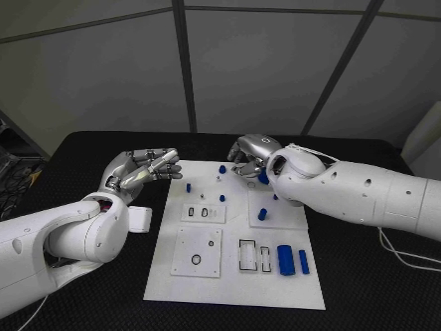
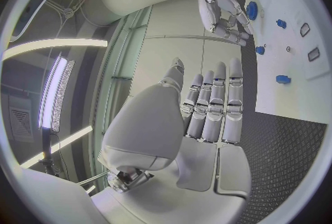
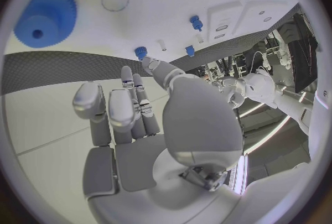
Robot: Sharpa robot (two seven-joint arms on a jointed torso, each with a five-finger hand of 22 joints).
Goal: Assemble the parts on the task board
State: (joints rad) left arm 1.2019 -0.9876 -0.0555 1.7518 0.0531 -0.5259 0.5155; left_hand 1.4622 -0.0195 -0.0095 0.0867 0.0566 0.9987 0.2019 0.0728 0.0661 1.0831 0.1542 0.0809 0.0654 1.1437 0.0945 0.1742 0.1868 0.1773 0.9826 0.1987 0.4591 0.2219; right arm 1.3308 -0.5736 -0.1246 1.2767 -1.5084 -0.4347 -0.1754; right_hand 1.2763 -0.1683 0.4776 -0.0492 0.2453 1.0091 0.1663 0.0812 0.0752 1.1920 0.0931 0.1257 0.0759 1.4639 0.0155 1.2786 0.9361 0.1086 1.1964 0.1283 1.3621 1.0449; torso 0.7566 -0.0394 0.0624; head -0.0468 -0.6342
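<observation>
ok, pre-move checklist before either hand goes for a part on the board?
1. Left hand free: ok, holds nothing, fingers extended beside the board's left edge.
2. Right hand free: ok, nothing in its fingers, above the board's far end.
3. White task board flat on the black table: ok.
4. Blue toothed gear accessible: ok, lies flat near the right hand.
5. Two blue cylinders at the near right: ok, lying side by side, untouched.
6. Small blue pegs fully seated: cannot tell.
</observation>
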